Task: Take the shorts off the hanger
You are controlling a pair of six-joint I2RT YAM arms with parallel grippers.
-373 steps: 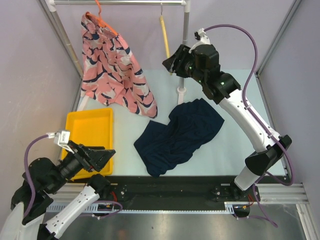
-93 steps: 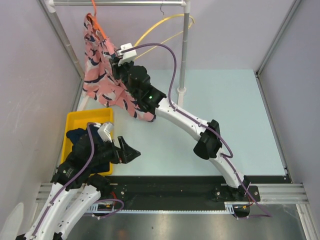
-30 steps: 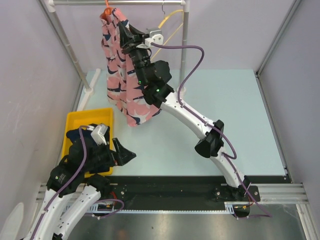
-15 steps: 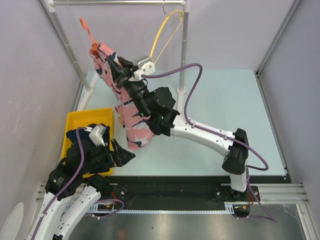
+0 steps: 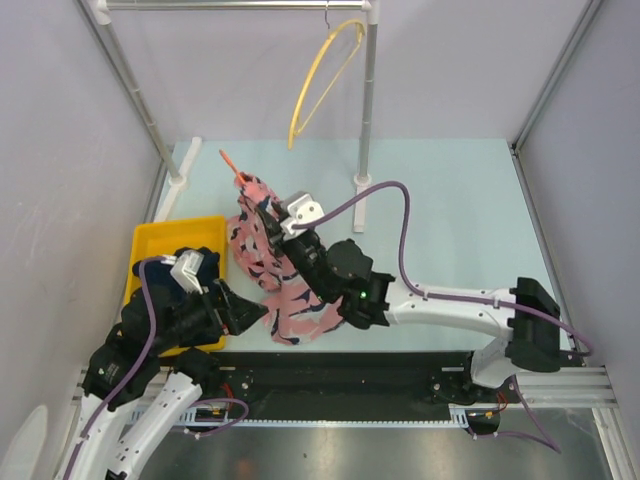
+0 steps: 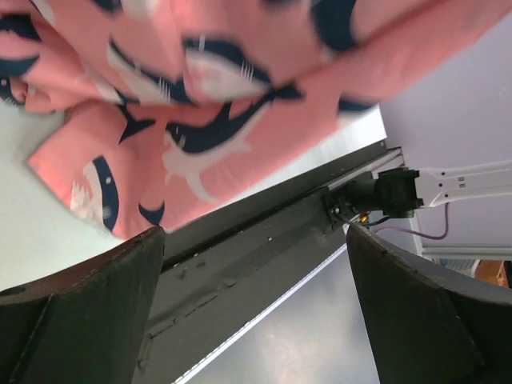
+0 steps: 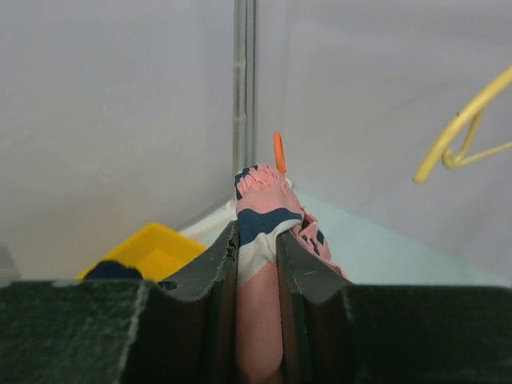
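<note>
Shorts number 2: pink pair [image 5: 288, 300], seemingly navy pair [image 7: 112, 270].

At 9 o'clock my left arm [image 5: 170, 318] hides most of the navy shorts [image 5: 158, 272]; the pink shorts [image 5: 288, 303] bury all but the tip of the orange hanger [image 5: 231, 161].

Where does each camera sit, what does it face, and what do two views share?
Top external: above and behind the arms, looking down on the table; the left arm and right arm show.
Left wrist: on the left arm, facing the pink shorts and the near rail; its open fingers frame the view.
Right wrist: on the right arm, facing the rack's post; its fingers pinch the shorts.
Shared: top and right wrist both show the yellow hanger and yellow bin.
</note>
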